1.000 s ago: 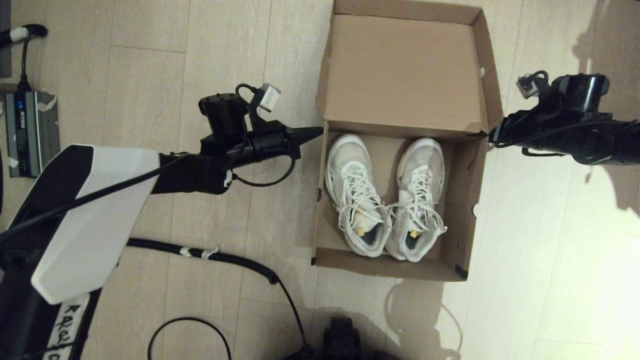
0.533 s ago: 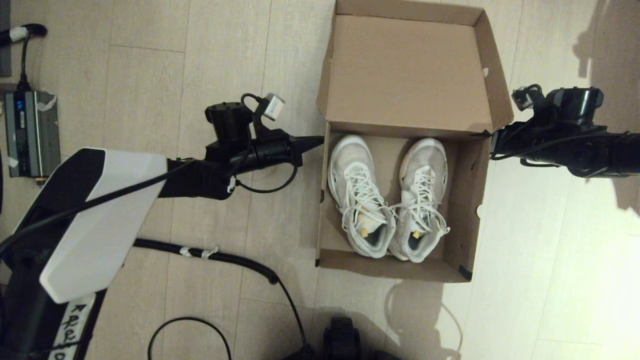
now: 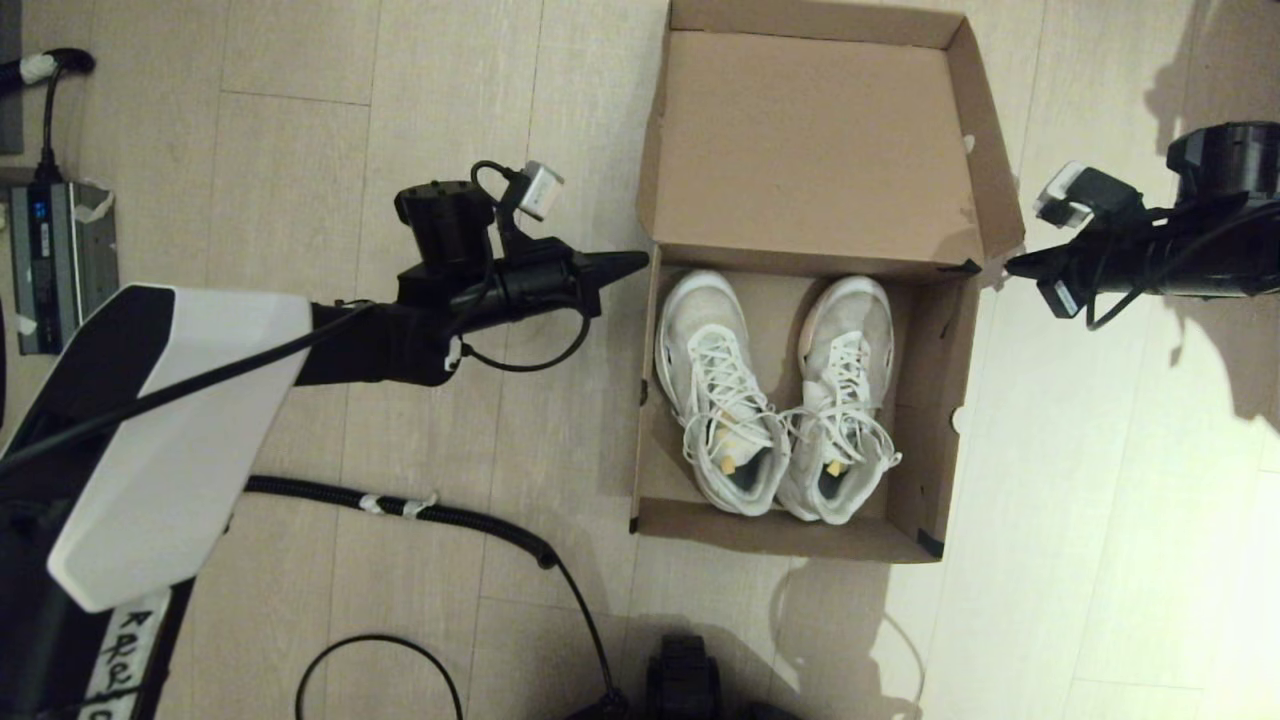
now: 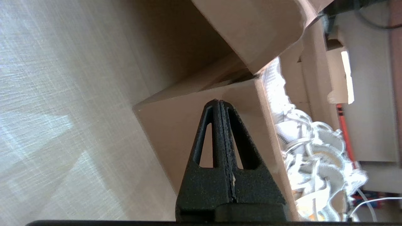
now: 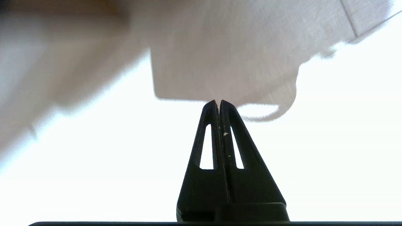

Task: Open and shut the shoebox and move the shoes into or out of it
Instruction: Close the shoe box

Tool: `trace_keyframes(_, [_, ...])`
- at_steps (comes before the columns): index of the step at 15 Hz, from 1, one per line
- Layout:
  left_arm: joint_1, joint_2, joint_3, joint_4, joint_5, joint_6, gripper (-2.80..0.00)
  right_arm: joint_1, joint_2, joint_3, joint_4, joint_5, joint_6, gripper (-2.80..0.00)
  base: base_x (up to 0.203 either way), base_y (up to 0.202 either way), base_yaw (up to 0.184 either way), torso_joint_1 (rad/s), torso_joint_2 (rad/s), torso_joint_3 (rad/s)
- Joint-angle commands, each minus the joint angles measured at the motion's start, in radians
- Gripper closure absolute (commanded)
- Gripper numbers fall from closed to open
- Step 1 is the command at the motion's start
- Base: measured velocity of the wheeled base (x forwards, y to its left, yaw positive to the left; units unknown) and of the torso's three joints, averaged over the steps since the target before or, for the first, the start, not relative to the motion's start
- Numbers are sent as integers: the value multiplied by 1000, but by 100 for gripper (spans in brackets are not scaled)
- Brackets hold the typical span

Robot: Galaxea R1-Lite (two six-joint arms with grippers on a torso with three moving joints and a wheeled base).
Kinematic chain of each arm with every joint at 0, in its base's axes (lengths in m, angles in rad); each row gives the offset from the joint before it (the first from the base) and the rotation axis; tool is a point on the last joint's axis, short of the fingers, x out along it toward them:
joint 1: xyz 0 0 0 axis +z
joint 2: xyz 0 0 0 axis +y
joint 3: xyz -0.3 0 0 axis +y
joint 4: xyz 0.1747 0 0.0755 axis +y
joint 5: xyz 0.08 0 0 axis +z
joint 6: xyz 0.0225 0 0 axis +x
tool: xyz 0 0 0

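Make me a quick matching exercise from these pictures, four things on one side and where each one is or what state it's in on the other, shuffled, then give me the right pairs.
Things:
1. shoebox lid
2. white sneakers
3. left gripper
4. right gripper

Places or states:
A. side by side inside the shoebox, toes toward the lid
B. folded back, open
C. fingers shut, at the box's right side by the hinge corner
D. fingers shut, at the box's left wall by the hinge corner

Pairs: 1-B, 2-A, 3-D, 4-C
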Motion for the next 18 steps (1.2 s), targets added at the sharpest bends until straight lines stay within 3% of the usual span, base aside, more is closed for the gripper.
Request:
trace_keyframes(1, [11, -2, -1, -3, -3, 7, 0, -45, 14, -40, 64, -1, -100, 0, 0, 0, 0, 0, 0, 0])
trace_keyframes(4, [14, 4, 0, 3, -3, 56, 0, -82, 32, -40, 76, -65, -314, 0, 0, 0, 0, 0, 0, 0])
trace_keyframes(5, [13, 3, -1, 17, -4, 58, 0, -81, 31, -41, 100, -66, -328, 0, 0, 0, 0, 0, 0, 0])
trace_keyframes(6, [13, 1, -1, 31, -7, 58, 0, -74, 27, -43, 186, -43, -266, 0, 0, 0, 0, 0, 0, 0])
trace_keyframes(7, [14, -1, -1, 35, -10, 57, 0, -60, 16, -49, 330, 24, -145, 0, 0, 0, 0, 0, 0, 0])
trace_keyframes(8, [20, -3, -1, 47, -26, 57, 0, -47, 9, -55, 409, 139, -56, 0, 0, 0, 0, 0, 0, 0])
trace_keyframes(9, [27, -3, -1, 60, -53, 57, 0, -39, 11, -58, 407, 201, -21, 0, 0, 0, 0, 0, 0, 0])
trace_keyframes(12, [29, -5, 0, 63, -64, 57, 0, -43, 17, -59, 393, 380, 57, 0, 0, 0, 0, 0, 0, 0])
trace_keyframes(15, [28, -5, -1, 60, -70, 57, 0, -85, 46, -64, 378, 538, 58, 0, 0, 0, 0, 0, 0, 0])
trace_keyframes(18, [28, -12, -1, 55, -105, 57, 0, -90, 62, -61, 278, 579, 45, 0, 0, 0, 0, 0, 0, 0])
